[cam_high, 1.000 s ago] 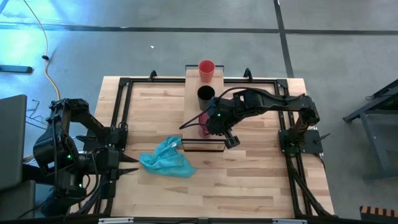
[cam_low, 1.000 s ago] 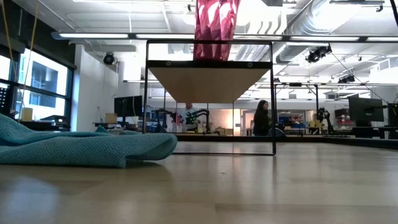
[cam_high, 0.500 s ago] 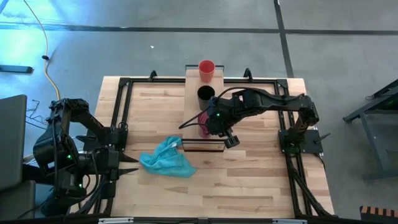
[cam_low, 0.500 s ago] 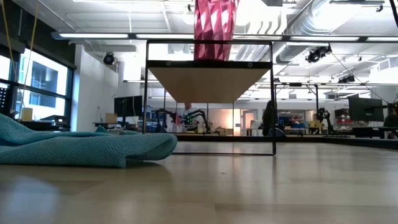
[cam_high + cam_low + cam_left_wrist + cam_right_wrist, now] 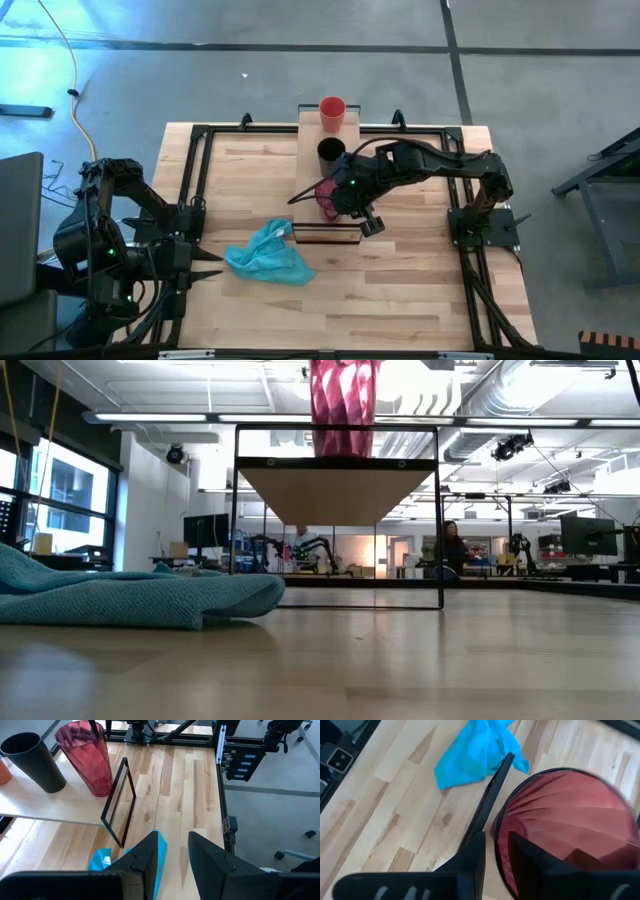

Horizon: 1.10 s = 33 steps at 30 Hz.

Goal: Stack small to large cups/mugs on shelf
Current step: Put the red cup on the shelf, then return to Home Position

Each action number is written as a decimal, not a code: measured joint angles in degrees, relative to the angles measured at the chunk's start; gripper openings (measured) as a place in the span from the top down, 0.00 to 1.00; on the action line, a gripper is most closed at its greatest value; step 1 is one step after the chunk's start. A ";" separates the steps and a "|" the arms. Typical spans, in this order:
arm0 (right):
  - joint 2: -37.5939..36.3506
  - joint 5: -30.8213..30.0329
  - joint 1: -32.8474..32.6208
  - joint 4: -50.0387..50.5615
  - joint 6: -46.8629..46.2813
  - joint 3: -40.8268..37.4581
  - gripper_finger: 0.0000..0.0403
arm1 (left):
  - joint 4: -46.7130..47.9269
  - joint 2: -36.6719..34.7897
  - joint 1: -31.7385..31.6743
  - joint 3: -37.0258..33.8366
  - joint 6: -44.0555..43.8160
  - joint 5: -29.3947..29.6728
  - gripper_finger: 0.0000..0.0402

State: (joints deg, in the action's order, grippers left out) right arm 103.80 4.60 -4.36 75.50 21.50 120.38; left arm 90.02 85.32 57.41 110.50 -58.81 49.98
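Observation:
The see-through pinkish-red cup (image 5: 327, 196) stands on the pale wooden shelf (image 5: 312, 222), near its black-framed end (image 5: 119, 802). My right gripper (image 5: 337, 198) reaches in from the table's right and has opened slightly around this cup's rim. The black cup (image 5: 331, 152) stands on its base farther along the plank. The small orange-red cup (image 5: 331, 110) stands at the plank's far end. The low view shows the pink cup (image 5: 345, 408) upright above the frame. My left gripper (image 5: 174, 851) waits open at the table's left edge. My right gripper has just let go of the pink cup's rim (image 5: 496, 831), on the side toward the shelf's framed end. One finger (image 5: 524, 851) is inside the cup and the other finger (image 5: 472, 851) outside, the wall between them. It comes from above, slanting from the table's right. The cup is upright, its base (image 5: 103, 789) on the plank.
A light blue cloth (image 5: 268, 256) lies crumpled on the slatted tabletop, left of the shelf's framed end. Black rails run along the table's left, far and right edges. Bare wood lies near and right of the shelf.
The pink cup, just released by my right gripper, has shifted slightly on the shelf and now shows more of its open mouth from above, standing straighter than before. The gripper has opened slightly around its rim.

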 joint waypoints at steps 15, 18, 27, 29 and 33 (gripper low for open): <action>-0.06 0.08 0.55 1.82 -2.55 4.48 0.76 | 0.00 0.02 0.00 0.00 -0.02 0.04 0.76; -0.06 0.10 0.51 1.86 -3.51 4.48 0.74 | 0.00 0.02 -0.01 0.00 -0.02 0.04 0.76; -0.13 0.11 -0.33 1.93 -3.99 4.48 0.72 | 0.00 0.07 0.00 0.00 -0.02 0.02 0.76; -0.41 0.12 -0.31 2.07 -4.78 4.48 0.72 | 0.00 0.07 -0.02 0.00 -0.02 0.02 0.76; -1.65 -0.69 -0.58 2.28 -5.19 4.50 0.72 | -0.02 0.07 -0.01 0.00 -0.02 0.04 0.76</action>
State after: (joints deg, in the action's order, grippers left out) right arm 102.15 3.91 -4.94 77.78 16.31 124.88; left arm 90.00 85.38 57.40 110.50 -58.83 50.01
